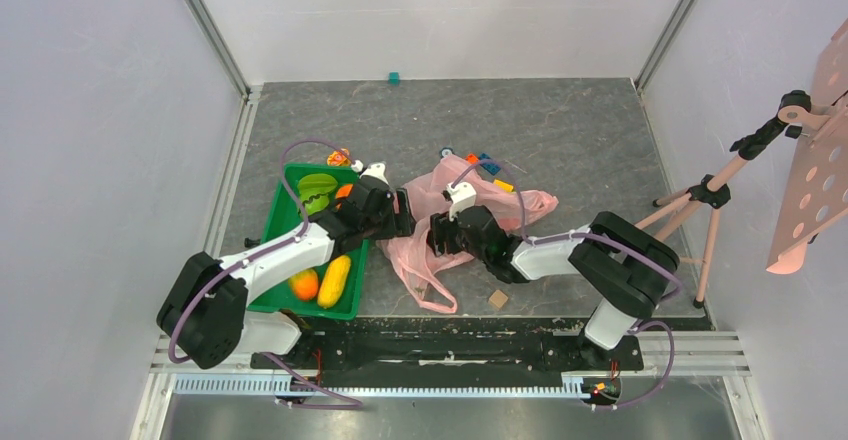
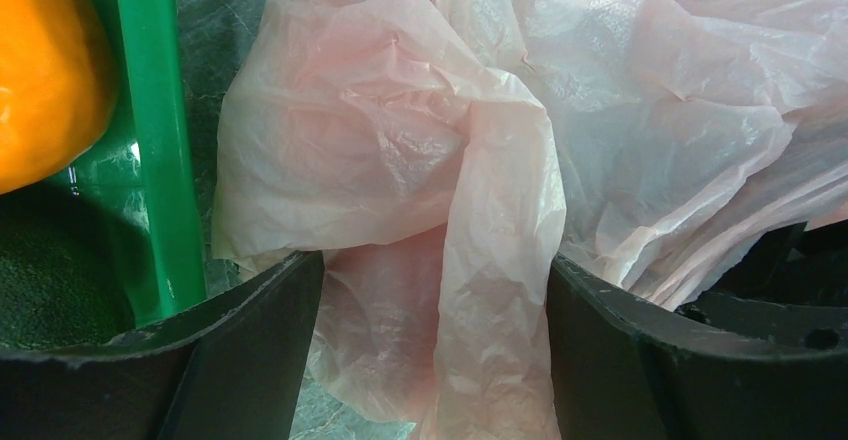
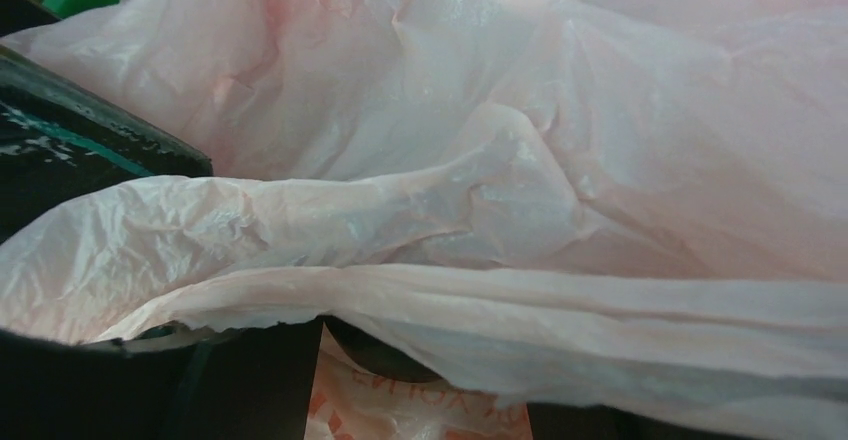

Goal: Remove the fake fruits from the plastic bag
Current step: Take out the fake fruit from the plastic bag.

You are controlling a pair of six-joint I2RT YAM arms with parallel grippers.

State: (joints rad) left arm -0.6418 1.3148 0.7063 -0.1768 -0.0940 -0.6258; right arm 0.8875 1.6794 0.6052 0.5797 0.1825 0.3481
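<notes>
The pink plastic bag lies crumpled on the grey table between the two arms. It fills the left wrist view and the right wrist view. My left gripper is at the bag's left edge, open, with a fold of bag film hanging between its fingers. My right gripper faces it from the right. Its fingers stand apart with bag film draped over their tips. The fake fruits are in plain view, left of the bag.
A green tray stands left of the bag, its rim close to the left gripper. It holds an orange ball, a yellow fruit and a green avocado. Small toys lie behind the bag. A tripod stands at the right.
</notes>
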